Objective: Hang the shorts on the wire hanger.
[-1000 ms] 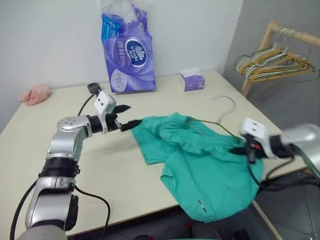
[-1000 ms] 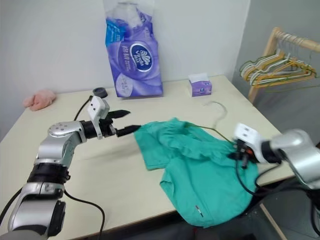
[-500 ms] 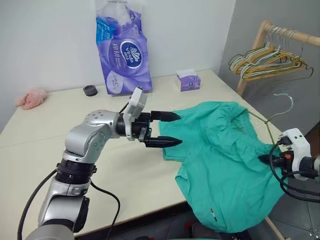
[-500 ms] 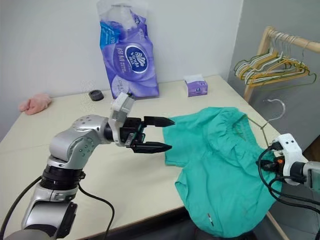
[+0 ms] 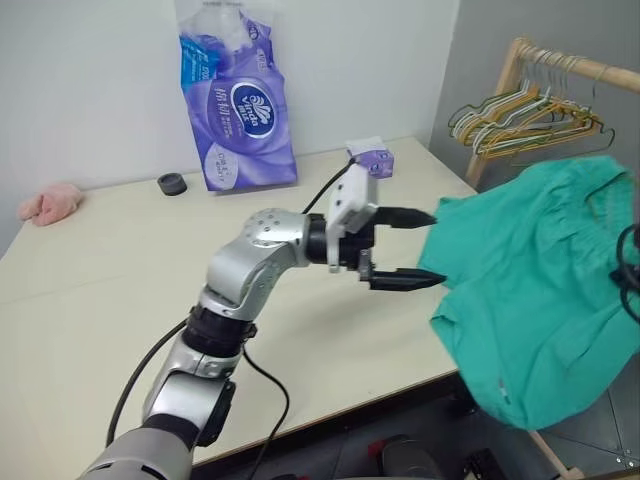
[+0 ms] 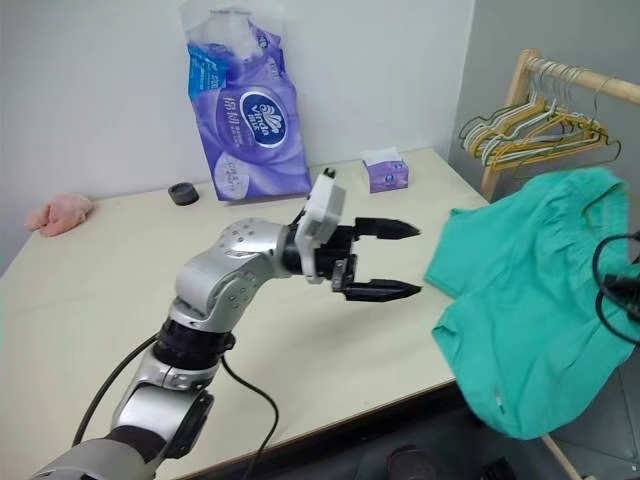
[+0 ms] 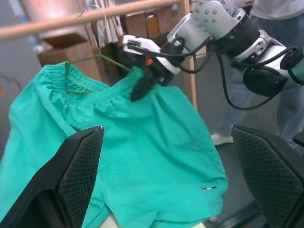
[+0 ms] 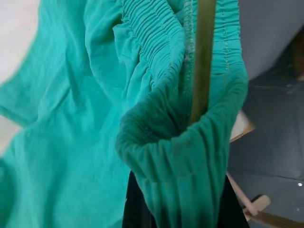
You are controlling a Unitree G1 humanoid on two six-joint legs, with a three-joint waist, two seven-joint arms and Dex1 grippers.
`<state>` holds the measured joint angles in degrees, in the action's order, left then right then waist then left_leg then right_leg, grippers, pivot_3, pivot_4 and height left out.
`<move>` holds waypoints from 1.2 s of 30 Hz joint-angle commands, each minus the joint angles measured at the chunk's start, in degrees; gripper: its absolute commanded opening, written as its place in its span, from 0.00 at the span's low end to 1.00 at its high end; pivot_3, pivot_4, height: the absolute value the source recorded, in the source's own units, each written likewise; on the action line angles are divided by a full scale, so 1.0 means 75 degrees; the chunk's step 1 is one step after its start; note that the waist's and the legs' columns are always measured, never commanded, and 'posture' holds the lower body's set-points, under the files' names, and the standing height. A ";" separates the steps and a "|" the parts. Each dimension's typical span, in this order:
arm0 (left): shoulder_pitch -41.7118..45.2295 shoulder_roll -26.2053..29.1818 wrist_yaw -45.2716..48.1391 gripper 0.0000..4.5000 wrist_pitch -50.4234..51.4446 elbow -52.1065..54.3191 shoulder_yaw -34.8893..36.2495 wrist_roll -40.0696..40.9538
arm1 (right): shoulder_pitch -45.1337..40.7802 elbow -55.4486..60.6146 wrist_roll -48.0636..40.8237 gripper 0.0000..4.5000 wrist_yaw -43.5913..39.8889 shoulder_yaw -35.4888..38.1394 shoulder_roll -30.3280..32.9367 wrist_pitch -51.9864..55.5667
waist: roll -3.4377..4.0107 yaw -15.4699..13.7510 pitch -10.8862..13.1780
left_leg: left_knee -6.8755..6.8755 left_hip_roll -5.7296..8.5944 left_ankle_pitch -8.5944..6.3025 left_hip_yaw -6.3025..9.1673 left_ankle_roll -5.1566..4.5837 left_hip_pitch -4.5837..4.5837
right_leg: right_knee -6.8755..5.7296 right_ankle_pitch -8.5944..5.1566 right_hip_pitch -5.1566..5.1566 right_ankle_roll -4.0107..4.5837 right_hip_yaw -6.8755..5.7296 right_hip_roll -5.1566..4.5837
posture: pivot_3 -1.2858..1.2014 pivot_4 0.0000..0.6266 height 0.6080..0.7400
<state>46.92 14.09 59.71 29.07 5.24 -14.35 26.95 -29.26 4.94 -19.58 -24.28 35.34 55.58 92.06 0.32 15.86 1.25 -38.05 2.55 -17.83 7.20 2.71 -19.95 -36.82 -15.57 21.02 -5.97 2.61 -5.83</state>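
Purple toilet-paper pack (image 5: pixel 237 98) stands against the wall at the far edge of the table (image 5: pixel 110 300); it bears a round dark-blue emblem with white script, too small to read for sure. Small purple tissue box (image 5: pixel 372 160) sits near the table's far right corner, label unreadable.

Shorts (image 5: pixel 535 290), teal-green, hang off the table's right edge in the air, waistband uppermost, legs drooping toward the floor. A tiny white mark shows near the lower hem (image 7: pixel 207 188). The wire hanger (image 7: pixel 88 84) runs through the gathered waistband; its thin olive wire shows against the elastic in the right wrist view (image 8: pixel 202 61).

Right gripper (image 7: pixel 145 81) is clamped shut on the waistband and hanger together at one upper corner of the shorts; fabric bunches over its black fingers.

Left gripper (image 5: pixel 410 247) points level toward the shorts, fingers spread wide, nothing between them. Its tips sit just beside the near edge of the shorts, apart from the cloth as far as the head views show.

Around: pink cloth (image 5: pixel 45 203) at the table's far left, small black round cap (image 5: pixel 172 183) beside the pack. Wooden rack (image 5: pixel 545 62) to the right carries bunched yellow, white and green hangers (image 5: pixel 520 125), just behind the raised shorts. Left wrist view shows a person's legs (image 7: pixel 285 71) behind the right arm.
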 commanded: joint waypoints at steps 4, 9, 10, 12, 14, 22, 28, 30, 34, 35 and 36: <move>0.0712 -0.0669 -0.0874 1.00 -0.0607 -0.0590 -0.0173 -0.0817 | -0.1656 -0.1455 0.0545 0.00 0.0659 -0.0762 0.0556 -0.0405 | 0.0013 0.0137 0.0005 | 0.0012 -0.0002 -0.0012 -0.0009 -0.0022 0.0000 | 0.0003 -0.0017 0.0001 -0.0003 -0.0001 0.0000 | 0.36 0.01 1.00; 0.0874 -0.1035 -0.1173 1.00 -0.1247 -0.0915 -0.0476 -0.1460 | -0.2675 -0.3152 0.0841 0.00 0.0835 -0.1435 0.0858 -0.1094 | 0.0032 0.0230 0.0019 | 0.0008 0.0012 -0.0017 -0.0024 -0.0031 -0.0001 | 0.0003 -0.0019 0.0001 -0.0006 0.0014 -0.0016 | 0.37 0.01 1.00; 0.0905 -0.1127 -0.1194 1.00 -0.1278 -0.0929 -0.0505 -0.1479 | -0.2886 -0.3575 0.0928 0.00 0.0860 -0.1591 0.0937 -0.1300 | 0.0038 0.0230 0.0025 | 0.0007 0.0011 -0.0021 -0.0028 -0.0037 0.0001 | 0.0004 -0.0021 0.0001 -0.0009 0.0016 -0.0017 | 0.37 0.02 1.00; 0.0967 -0.1275 -0.1203 1.00 -0.1397 -0.0949 -0.0554 -0.1547 | -0.3306 -0.4380 0.1126 0.00 0.0928 -0.1889 0.1092 -0.1812 | 0.0037 0.0233 0.0046 | 0.0009 0.0013 -0.0023 -0.0031 -0.0042 0.0000 | 0.0007 -0.0022 0.0000 -0.0011 0.0017 -0.0019 | 0.37 0.02 1.00; 0.1020 -0.1395 -0.1198 1.00 -0.1504 -0.0973 -0.0588 -0.1617 | -0.3743 -0.5167 0.1313 0.00 0.0849 -0.2265 0.1257 -0.2352 | 0.0045 0.0230 0.0061 | 0.0009 0.0015 -0.0024 -0.0034 -0.0042 0.0001 | 0.0008 -0.0023 0.0000 -0.0013 0.0019 -0.0021 | 0.37 0.02 1.00; 0.1264 -0.1698 -0.1199 1.00 -0.1616 -0.1180 -0.0478 -0.1609 | -0.4935 -0.7852 0.2010 0.00 0.0260 -0.3452 0.1545 -0.3702 | 0.0082 0.0250 0.0090 | 0.0012 0.0016 -0.0026 -0.0057 -0.0044 0.0009 | 0.0009 -0.0034 -0.0002 -0.0031 0.0036 -0.0024 | 0.38 0.04 1.00; 0.1406 -0.1803 -0.1155 1.00 -0.1740 -0.1286 -0.0488 -0.1608 | -0.5059 -0.8773 0.2367 0.00 -0.0462 -0.4064 0.1616 -0.3945 | 0.0091 0.0238 0.0106 | 0.0011 0.0019 -0.0026 -0.0061 -0.0044 0.0015 | 0.0010 -0.0038 -0.0011 -0.0039 0.0039 -0.0026 | 0.38 0.04 1.00; 0.1416 -0.1820 -0.1148 1.00 -0.1768 -0.1308 -0.0494 -0.1610 | -0.5071 -0.8840 0.2394 0.00 -0.0536 -0.4085 0.1593 -0.3909 | 0.0092 0.0235 0.0106 | 0.0011 0.0019 -0.0026 -0.0060 -0.0043 0.0019 | 0.0012 -0.0040 -0.0020 -0.0042 0.0038 -0.0026 | 0.38 0.03 1.00; 0.1481 -0.1890 -0.1125 1.00 -0.1837 -0.1406 -0.0489 -0.1620 | -0.5070 -0.8916 0.2342 0.00 -0.0368 -0.3888 0.1541 -0.4007 | 0.0094 0.0231 0.0105 | 0.0010 0.0030 -0.0026 -0.0056 -0.0043 0.0022 | 0.0011 -0.0047 -0.0025 -0.0053 0.0037 -0.0039 | 0.38 0.02 1.00; 0.1503 -0.1897 -0.1114 1.00 -0.1874 -0.1447 -0.0486 -0.1636 | -0.5101 -0.8855 0.2355 0.00 -0.0465 -0.3929 0.1545 -0.4105 | 0.0094 0.0229 0.0105 | 0.0010 0.0034 -0.0026 -0.0055 -0.0043 0.0022 | 0.0011 -0.0047 -0.0025 -0.0053 0.0037 -0.0041 | 0.38 0.02 1.00; 0.1532 -0.1899 -0.1106 1.00 -0.1906 -0.1498 -0.0476 -0.1651 | -0.5222 -0.8803 0.2342 0.00 -0.0464 -0.3891 0.1550 -0.4191 | 0.0095 0.0230 0.0105 | 0.0010 0.0036 -0.0026 -0.0054 -0.0042 0.0021 | 0.0011 -0.0047 -0.0025 -0.0054 0.0036 -0.0043 | 0.38 0.02 1.00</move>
<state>56.73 -0.11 51.30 16.15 -6.17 -18.79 14.84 -65.54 -63.25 -2.00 -27.49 5.24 66.53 62.81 1.03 17.59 2.04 -37.98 2.84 -18.02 6.80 2.39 -19.79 -36.74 -15.94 20.83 -6.38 2.88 -6.17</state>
